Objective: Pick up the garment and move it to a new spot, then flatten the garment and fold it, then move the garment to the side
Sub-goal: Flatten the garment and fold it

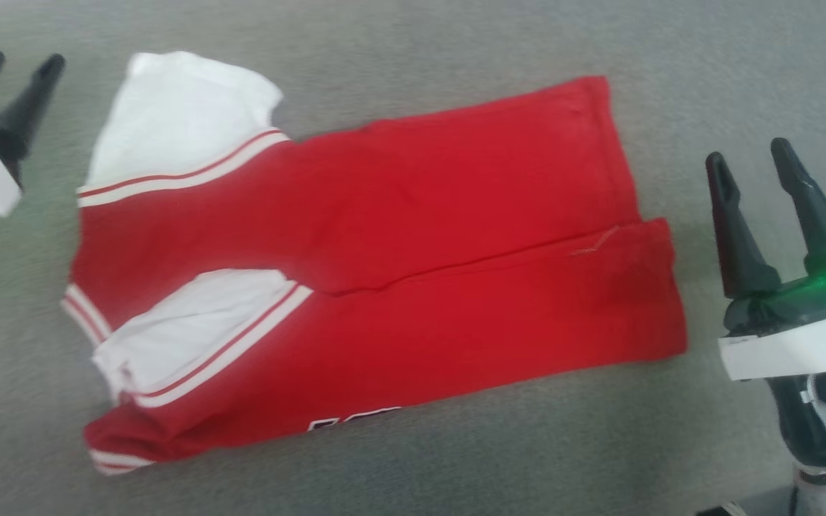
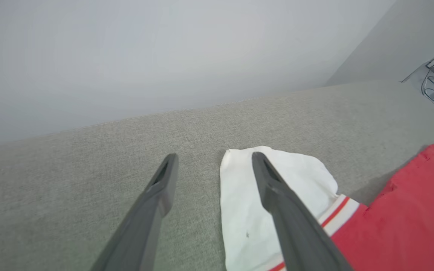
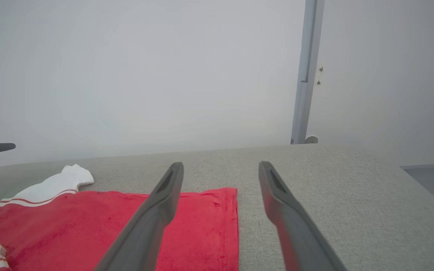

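Garment (image 1: 384,258) is laid partly folded on the grey padded surface (image 1: 456,459), left end effector (image 1: 19,64) and right end effector (image 1: 746,154) are held wide and empty, and the sideways move is judged outstanding.

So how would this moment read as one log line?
garment: laid flat on grey surface, partly folded | left gripper: open, empty, clear of garment | right gripper: open, empty, clear of garment

You are looking at a grey woven fabric surface (image 1: 413,473) with a plain pale wall (image 3: 126,75) rising behind its far edge. A pale upright post (image 3: 306,75) stands against that wall just behind the far edge. Past one corner, dark cables (image 2: 430,81) hang by what may be a white rack, too small for you to make out.
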